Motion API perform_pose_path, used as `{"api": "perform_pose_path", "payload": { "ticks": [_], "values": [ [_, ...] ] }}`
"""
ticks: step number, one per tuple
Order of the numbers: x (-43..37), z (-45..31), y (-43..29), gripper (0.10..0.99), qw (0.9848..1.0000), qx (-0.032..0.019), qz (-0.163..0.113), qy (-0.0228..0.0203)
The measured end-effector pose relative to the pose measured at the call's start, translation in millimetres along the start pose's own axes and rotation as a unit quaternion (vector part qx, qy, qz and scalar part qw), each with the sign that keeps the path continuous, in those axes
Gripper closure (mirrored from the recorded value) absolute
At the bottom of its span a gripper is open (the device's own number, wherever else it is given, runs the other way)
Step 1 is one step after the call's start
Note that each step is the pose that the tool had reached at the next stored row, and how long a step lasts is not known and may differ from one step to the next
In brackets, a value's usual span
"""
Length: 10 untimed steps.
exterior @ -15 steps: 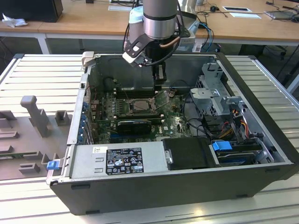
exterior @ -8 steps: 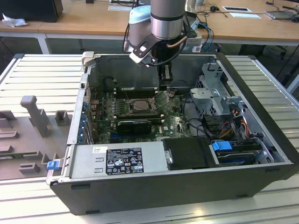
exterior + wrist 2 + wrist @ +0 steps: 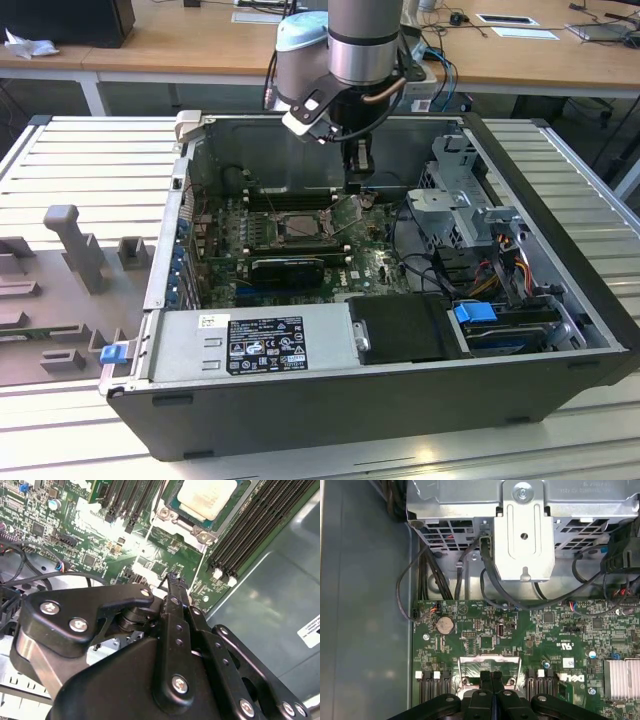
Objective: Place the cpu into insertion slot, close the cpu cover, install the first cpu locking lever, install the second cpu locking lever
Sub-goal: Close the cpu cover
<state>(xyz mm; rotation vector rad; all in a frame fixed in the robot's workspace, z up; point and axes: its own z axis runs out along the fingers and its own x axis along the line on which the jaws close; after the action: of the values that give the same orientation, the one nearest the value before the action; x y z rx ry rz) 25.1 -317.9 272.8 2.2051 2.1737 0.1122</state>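
One pale square chip (image 3: pixel 207 497) sits in the socket (image 3: pixel 186 519) in the second wrist view, with a silver metal cover (image 3: pixel 199 535) along its edge; whether that frame is pressed fully flat cannot be told. In the exterior view the socket (image 3: pixel 300 228) lies near the middle of the green board (image 3: pixel 375 262), between rows of long black memory slots (image 3: pixel 285 200).

Gripper (image 3: pixel 356 183) hangs low inside the case, just beside the socket's far corner toward the exterior view's right. Jaws are narrow: in both wrist views the two black fingers (image 3: pixel 485 680) lie pressed side by side, and nothing shows between them. Tip of the gripper (image 3: pixel 174 580) is close over the board; contact cannot be told. The first wrist view has the gripper (image 3: pixel 491 666) pointing at a silver socket edge, with a coin battery (image 3: pixel 445 625) and a grey drive cage (image 3: pixel 522 535) beyond.

Surroundings: the dark open computer case (image 3: pixel 350 410) lies on its side on a slatted metal table (image 3: pixel 80 150). Grey moulded blocks (image 3: pixel 78 245) stand on the table at the exterior view's left. Wooden desks (image 3: pixel 200 50) with papers and cables run behind.
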Motion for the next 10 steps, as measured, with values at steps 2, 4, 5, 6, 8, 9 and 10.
{"api": "perform_pose_path", "payload": {
  "ticks": [2, 4, 5, 6, 8, 9, 10],
  "values": [
    [0.0, 0.1, 1.6, 0.98, 1.0, 0.0, 0.0, -0.0001],
    [0.0, 0.3, 4.0, 0.98, 1.0, 0.0, 0.0, 0.0],
    [0.1, 0.4, 5.1, 0.98, 1.0, 0.0001, 0.0, 0.0],
    [0.1, 0.5, 6.3, 0.98, 1.0, 0.0002, 0.0, 0.0],
    [0.1, 1.0, 9.7, 0.98, 1.0, 0.0005, 0.0, -0.0001],
    [0.2, 1.5, 13.9, 0.98, 1.0, 0.0012, 0.0, 0.0],
    [0.2, 2.7, 19.5, 0.98, 1.0, 0.0027, 0.0, -0.0002]
  ]
}}
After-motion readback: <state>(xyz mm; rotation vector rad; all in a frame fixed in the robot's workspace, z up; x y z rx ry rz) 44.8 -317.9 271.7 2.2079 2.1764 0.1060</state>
